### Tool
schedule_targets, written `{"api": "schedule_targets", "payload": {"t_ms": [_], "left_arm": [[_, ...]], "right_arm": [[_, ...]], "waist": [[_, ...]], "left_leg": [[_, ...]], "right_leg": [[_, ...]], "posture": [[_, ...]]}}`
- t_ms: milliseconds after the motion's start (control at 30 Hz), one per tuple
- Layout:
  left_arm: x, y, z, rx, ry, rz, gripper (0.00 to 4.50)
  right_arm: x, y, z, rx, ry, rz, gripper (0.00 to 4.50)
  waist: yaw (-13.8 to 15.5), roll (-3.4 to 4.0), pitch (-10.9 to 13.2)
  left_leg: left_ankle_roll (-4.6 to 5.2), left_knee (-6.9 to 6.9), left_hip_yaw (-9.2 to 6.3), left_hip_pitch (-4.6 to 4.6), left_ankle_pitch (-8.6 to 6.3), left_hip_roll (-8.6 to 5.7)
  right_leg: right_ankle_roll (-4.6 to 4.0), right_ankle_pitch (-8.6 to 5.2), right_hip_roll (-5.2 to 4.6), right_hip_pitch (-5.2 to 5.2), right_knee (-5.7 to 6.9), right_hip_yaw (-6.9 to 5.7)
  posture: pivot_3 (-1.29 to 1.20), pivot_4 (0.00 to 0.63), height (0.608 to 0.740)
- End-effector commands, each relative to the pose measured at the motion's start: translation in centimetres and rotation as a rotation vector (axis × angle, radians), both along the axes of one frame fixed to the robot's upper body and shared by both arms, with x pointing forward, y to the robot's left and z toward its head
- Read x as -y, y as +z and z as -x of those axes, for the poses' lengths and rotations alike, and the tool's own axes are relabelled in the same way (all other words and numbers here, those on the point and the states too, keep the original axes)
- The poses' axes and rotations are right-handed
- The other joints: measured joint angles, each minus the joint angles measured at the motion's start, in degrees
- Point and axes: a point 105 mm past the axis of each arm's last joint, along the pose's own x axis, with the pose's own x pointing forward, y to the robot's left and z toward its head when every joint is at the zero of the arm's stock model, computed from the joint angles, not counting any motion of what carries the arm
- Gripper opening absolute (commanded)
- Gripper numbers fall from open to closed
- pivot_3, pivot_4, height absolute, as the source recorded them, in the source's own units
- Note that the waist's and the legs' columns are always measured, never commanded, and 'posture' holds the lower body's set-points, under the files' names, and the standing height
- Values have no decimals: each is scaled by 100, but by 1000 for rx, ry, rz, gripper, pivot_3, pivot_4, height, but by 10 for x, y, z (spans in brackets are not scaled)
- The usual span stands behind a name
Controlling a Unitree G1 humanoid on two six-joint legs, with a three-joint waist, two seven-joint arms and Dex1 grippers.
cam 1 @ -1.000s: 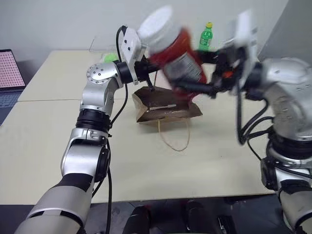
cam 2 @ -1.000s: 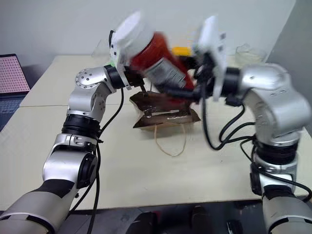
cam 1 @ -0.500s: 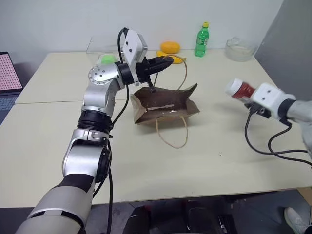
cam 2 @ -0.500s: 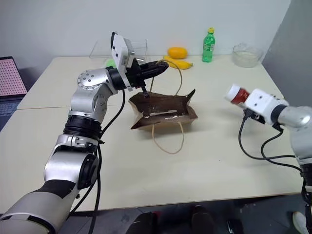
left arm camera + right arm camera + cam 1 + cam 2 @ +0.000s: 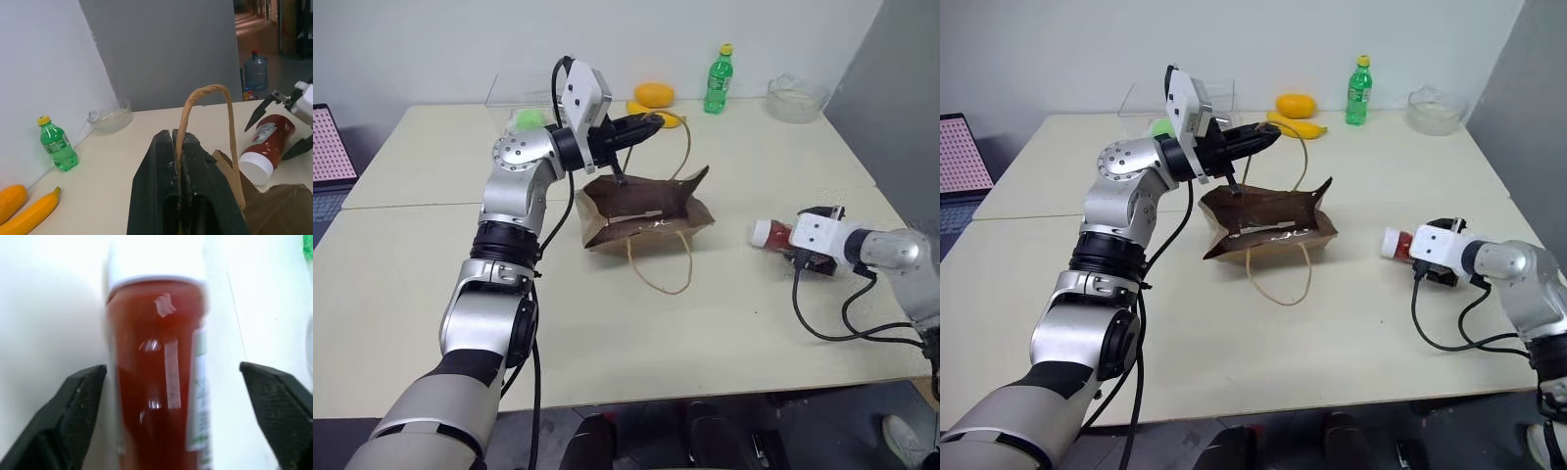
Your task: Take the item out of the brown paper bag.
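The item (image 5: 771,234), a red bottle with a white cap, lies on its side on the table (image 5: 724,323), well to the right of the brown paper bag (image 5: 646,210). The right end effector (image 5: 171,396) straddles it with fingers (image 5: 78,406) spread wide, apparently clear of its sides. The left end effector (image 5: 178,181) is clamped on a bag handle (image 5: 208,105), lifted above the open bag.

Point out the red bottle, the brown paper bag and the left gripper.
red bottle (image 5: 773,235): left eye view, on its red body.
brown paper bag (image 5: 646,217): left eye view, on its front wall.
left gripper (image 5: 653,122): left eye view, at the fingertips pinching the handle.
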Motion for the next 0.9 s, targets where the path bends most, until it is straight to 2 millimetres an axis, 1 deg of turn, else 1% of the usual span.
{"api": "schedule_targets", "payload": {"t_ms": [33,67,100,133,167,233,300,333,367,433,600,700,800,900], "left_arm": [[5,11,5,44,-37,-4,0],[6,10,4,40,-41,-6,0],[7,10,3,37,-42,-8,0],[6,10,1,33,-39,-6,0],[5,11,-1,30,-32,-2,0],[2,9,-8,18,-13,-34,0],[-3,7,-14,13,14,-69,0],[-5,7,-17,14,36,-81,0],[-8,9,-21,20,68,-91,197],[-14,14,-25,31,99,-110,632],[-24,25,-27,63,124,-133,2233],[-29,28,-24,75,112,-134,3192],[-40,29,-14,74,71,-127,4123],[-59,26,3,49,49,-127,4123]], "right_arm": [[-21,59,26,87,41,-208,4459],[-29,69,36,91,58,-289,4459],[-36,74,43,88,67,-340,4459],[-49,77,53,82,94,-429,4459],[-63,77,62,78,121,-511,4459],[-99,73,81,65,181,-701,4459],[-120,70,88,72,185,-804,4459],[-125,69,89,80,173,-838,4459],[-130,68,88,91,155,-874,4492],[-134,66,86,107,118,-920,4500],[-135,68,78,129,86,-943,4500],[-136,66,75,120,93,-939,4500],[-138,64,72,104,102,-933,4500],[-136,59,70,92,102,-927,4500]], "waist": [[22,0,0],[35,0,0],[34,1,-1],[40,1,0],[51,-2,-1],[59,-8,-5],[58,-2,-2],[61,-1,-2],[61,-1,-2],[74,-1,-2],[97,-1,-2],[94,-1,-2],[76,-1,-2],[15,0,-3]], "left_leg": [[0,1,0,0,0,1],[2,2,1,1,-1,1],[5,2,-2,1,-3,2],[18,3,-1,3,-10,4],[20,2,-3,3,-11,4],[21,4,-11,4,-12,14],[20,2,-16,4,-12,16],[20,4,-9,4,-11,11],[20,6,-6,4,-11,2],[20,9,-5,2,-11,-1],[21,5,-9,3,-11,-1],[21,4,-7,3,-11,0],[21,3,-6,3,-11,1],[21,1,-5,4,-11,7]], "right_leg": [[0,0,0,1,0,0],[0,0,0,1,1,0],[0,0,1,2,3,0],[0,0,2,3,4,0],[0,0,3,4,4,-3],[0,0,11,8,4,-10],[-1,0,16,9,9,-12],[0,0,13,5,13,-5],[0,0,6,4,16,-3],[10,6,4,5,7,0],[11,7,5,5,6,-4],[11,7,5,4,6,-3],[11,7,6,3,6,-3],[11,7,8,1,8,0]], "posture": [[0,150,740],[0,150,740],[0,150,740],[0,150,740],[0,150,740],[0,150,740],[0,150,740],[0,150,740],[0,150,740],[0,150,740],[0,150,740],[0,150,740],[0,150,740],[0,150,740]]}}
